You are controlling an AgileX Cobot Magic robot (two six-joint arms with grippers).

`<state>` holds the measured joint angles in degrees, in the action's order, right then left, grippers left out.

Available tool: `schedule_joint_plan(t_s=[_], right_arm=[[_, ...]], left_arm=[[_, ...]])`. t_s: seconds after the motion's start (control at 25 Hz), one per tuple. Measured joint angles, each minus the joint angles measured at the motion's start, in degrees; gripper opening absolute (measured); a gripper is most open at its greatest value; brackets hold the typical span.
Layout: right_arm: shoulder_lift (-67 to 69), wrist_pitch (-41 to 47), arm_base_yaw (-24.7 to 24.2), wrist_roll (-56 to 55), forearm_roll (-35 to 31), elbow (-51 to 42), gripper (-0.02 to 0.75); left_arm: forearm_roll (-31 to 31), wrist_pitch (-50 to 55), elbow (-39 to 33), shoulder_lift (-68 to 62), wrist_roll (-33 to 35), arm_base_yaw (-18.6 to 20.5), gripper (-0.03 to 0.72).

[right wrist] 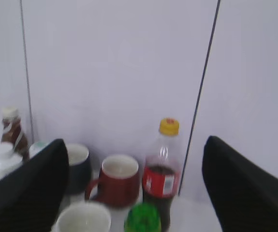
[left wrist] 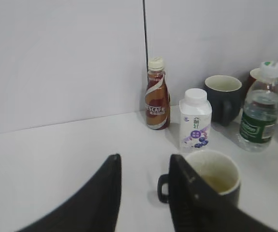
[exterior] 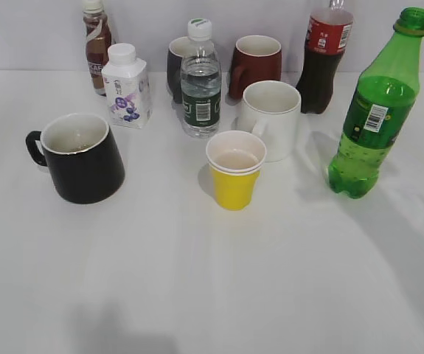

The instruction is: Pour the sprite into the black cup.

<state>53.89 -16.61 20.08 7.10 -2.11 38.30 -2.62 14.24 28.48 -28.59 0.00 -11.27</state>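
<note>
Currently I'm seeing both grippers spread and holding nothing: left gripper (left wrist: 143,193) hovering near the black cup (exterior: 79,157), right gripper (right wrist: 134,193) high and short of the sprite (exterior: 374,110). Sprite is standing upright at table's (exterior: 197,280) right, cup at left.

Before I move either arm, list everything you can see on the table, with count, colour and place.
sprite: 1, green bottle, cap on, far right
black cup: 1, glossy black, white inside, front left
yellow cup: 1, yellow, centre front
white mug: 1, white, behind the yellow cup
water bottle: 1, clear, white cap, centre
milk carton: 1, white with purple print, left of the water bottle
coffee bottle: 1, brown, back left
dark mug: 1, dark, behind the water bottle
red mug: 1, dark red, back centre
cola bottle: 1, dark, red label, back right
left hand: open, high and short of the black cup
right hand: open, high and short of the sprite
</note>
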Motion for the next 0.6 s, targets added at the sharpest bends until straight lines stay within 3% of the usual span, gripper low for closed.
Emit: schedule_joint_plan(t_s=[0.16, 0.4, 0.6], right_arm=[[-12.8, 21.2, 0.0, 0.0, 0.5, 0.2, 0.647], [-28.7, 54.8, 0.0, -0.1, 0.5, 0.3, 0.633], [-39.5, 74.0, 0.0, -2.6, 2.1, -0.1, 0.605]], left_arm=[[0.0, 20.7, 7.9, 9.4, 0.0, 0.0, 0.312], [1.4, 44.7, 9.8, 19.4, -0.7, 0.0, 0.525], [0.0, 54.0, 9.8, 26.4, -1.3, 0.0, 0.557]])
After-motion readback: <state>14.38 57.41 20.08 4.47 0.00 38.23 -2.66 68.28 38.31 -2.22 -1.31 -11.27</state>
